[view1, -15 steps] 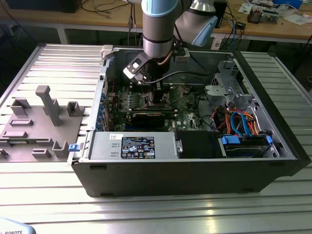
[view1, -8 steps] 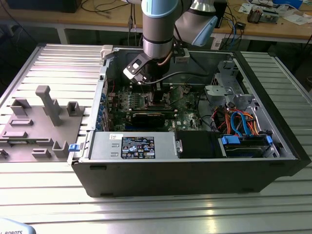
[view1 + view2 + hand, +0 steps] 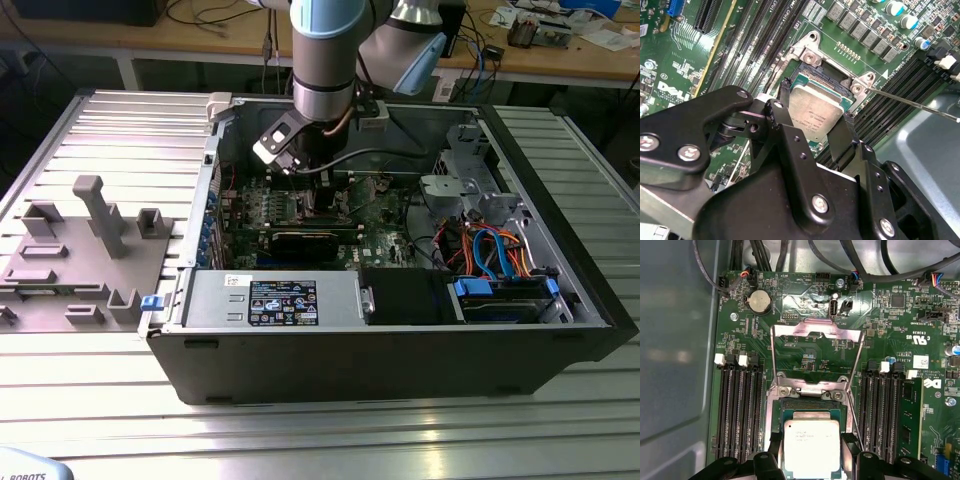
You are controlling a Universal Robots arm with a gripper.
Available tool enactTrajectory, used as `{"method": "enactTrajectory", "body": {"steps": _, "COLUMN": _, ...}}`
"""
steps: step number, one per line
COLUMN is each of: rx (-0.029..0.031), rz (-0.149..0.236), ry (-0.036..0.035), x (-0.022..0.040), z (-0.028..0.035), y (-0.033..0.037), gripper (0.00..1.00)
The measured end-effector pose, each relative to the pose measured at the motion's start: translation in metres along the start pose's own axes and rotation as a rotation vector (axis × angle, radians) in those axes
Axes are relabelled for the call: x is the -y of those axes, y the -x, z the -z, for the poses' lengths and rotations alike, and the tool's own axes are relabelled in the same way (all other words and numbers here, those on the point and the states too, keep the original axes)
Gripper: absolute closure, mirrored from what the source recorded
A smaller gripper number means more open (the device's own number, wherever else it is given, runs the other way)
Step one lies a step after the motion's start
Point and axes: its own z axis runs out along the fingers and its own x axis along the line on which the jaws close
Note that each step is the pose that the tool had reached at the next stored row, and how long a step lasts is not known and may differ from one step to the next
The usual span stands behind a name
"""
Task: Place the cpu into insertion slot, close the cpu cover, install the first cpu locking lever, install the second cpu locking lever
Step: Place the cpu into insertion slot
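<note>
My gripper [image 3: 322, 192] reaches down into the open computer case over the green motherboard [image 3: 375, 215]. In both wrist views its two black fingers [image 3: 784, 92] press on opposite sides of the cpu [image 3: 815, 112], a silvery square chip. The cpu [image 3: 811, 447] sits level in or just above the insertion slot [image 3: 812, 404]; I cannot tell whether it is seated. The cpu cover [image 3: 816, 330] is swung open and stands back from the slot on its hinge. A thin wire locking lever [image 3: 910, 103] sticks out sideways from the slot's corner.
Long black memory slots [image 3: 740, 410] flank the socket on both sides. A coin cell [image 3: 759, 301] and cables lie beyond the cover. The power supply [image 3: 270, 300], drive cage [image 3: 455, 180] and blue cables [image 3: 495, 250] fill the case. A grey fixture [image 3: 90, 250] stands on the exterior view's left.
</note>
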Motion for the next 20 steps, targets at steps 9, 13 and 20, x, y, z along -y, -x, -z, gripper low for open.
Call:
{"method": "enactTrajectory", "body": {"steps": 9, "rx": 0.0, "rz": 0.0, "ry": -0.0001, "x": 0.0001, "z": -0.0022, "y": 0.0001, "gripper": 0.46}}
{"method": "enactTrajectory", "body": {"steps": 13, "rx": -0.0001, "rz": 0.0, "ry": 0.0, "x": 0.0001, "z": -0.0033, "y": 0.0001, "gripper": 0.46}}
{"method": "enactTrajectory", "body": {"steps": 20, "rx": 0.0, "rz": 0.0, "ry": 0.0, "x": 0.0002, "z": -0.0056, "y": 0.0002, "gripper": 0.46}}
